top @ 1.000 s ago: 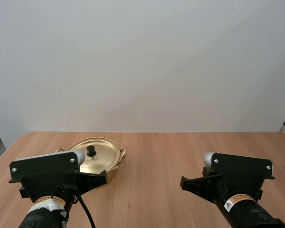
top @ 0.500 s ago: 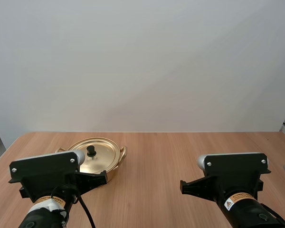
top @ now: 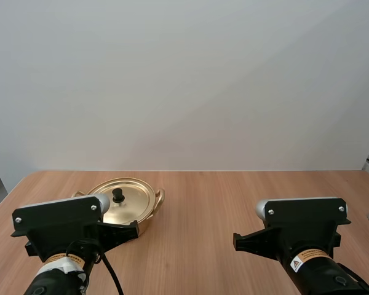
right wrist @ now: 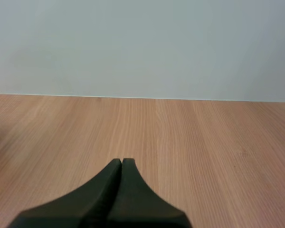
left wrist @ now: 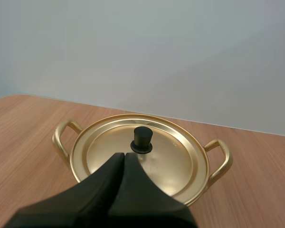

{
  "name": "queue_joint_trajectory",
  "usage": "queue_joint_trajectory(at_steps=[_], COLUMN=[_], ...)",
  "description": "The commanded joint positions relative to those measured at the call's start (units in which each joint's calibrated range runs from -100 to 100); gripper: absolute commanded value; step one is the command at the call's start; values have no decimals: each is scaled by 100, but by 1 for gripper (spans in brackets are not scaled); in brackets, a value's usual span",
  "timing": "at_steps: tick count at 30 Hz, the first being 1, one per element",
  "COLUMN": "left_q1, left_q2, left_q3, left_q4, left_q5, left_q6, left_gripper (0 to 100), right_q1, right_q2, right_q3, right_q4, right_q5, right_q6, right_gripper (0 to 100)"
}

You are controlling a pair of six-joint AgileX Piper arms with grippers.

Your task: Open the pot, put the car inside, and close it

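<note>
Hovering w/ both tools over the counter (top: 209, 203), nothing held. Left tool (left wrist: 124, 156): fingers pressed together into one dark wedge, tip aimed at the pot (left wrist: 141, 154), just short of the knob (left wrist: 143, 140). Right tool (right wrist: 122, 162): fingers also pressed together, over bare wood, well apart from the pot.

Pot sits on the counter's left side, lid (top: 122, 200) on and seated flat, both handles clear. Car: can't spot it on the counter; can't tell if it is in the pot, since the lid hides the inside.

Step in hand (judgement): scene fits 2 stages, lid on w/ car yet to go in, or lid back on over the car. Pics don't settle which. If the lid must come off, left tool would need to spread, then pinch the knob square so the lid lifts w/o tilting.
</note>
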Motion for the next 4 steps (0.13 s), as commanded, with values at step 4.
queue_joint_trajectory(at_steps=[4], left_q1=[-2], left_q2=[0], left_q3=[0], left_q4=[1], left_q5=[-4], left_q6=[3], left_gripper=[0], right_q1=[0], right_q2=[0], right_q3=[0], right_q4=[3], right_q5=[-4], right_q6=[-1], right_gripper=[0])
